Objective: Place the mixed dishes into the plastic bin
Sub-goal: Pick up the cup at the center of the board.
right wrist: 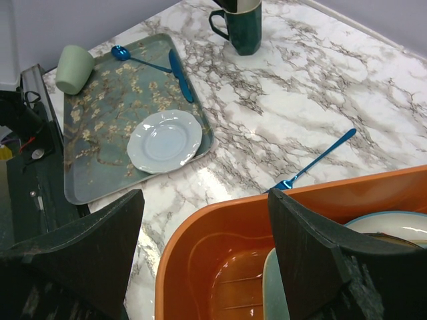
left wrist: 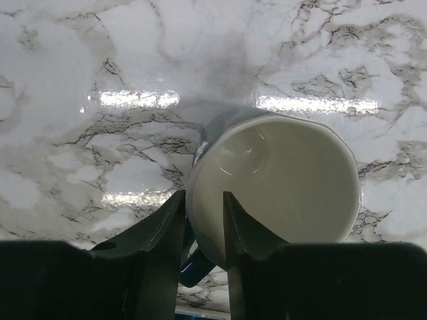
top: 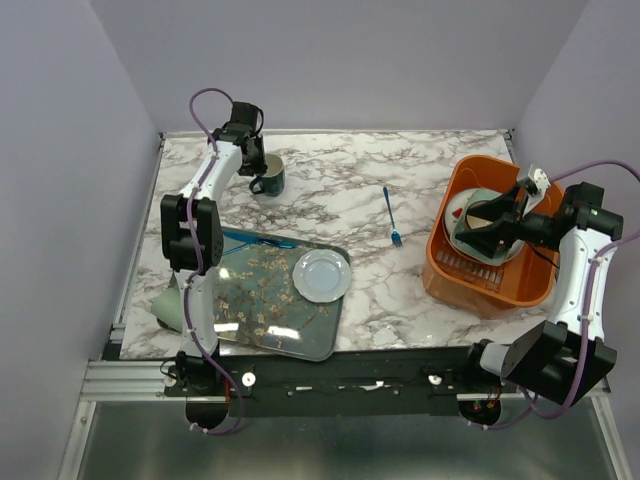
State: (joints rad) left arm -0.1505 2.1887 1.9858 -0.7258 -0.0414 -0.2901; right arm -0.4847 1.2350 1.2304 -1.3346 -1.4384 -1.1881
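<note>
A dark green mug [top: 268, 178] with a cream inside [left wrist: 280, 180] stands at the back left of the table. My left gripper [top: 252, 160] is closing on its rim near the handle, one finger inside and one outside [left wrist: 203, 210]. The orange plastic bin [top: 440, 275] sits at the right with several stacked dishes [top: 480, 235] in it. My right gripper [top: 497, 215] hangs open and empty over the bin [right wrist: 205, 200]. A pale plate [top: 322, 275] lies on the floral tray [top: 260, 310]. A pale green cup [top: 168, 300] lies on its side at the tray's left edge.
A blue fork [top: 391, 217] lies on the marble between the mug and the bin. A blue spoon [right wrist: 137, 59] and knife [right wrist: 180, 75] lie on the tray's far end. Purple walls close in the left, right and back.
</note>
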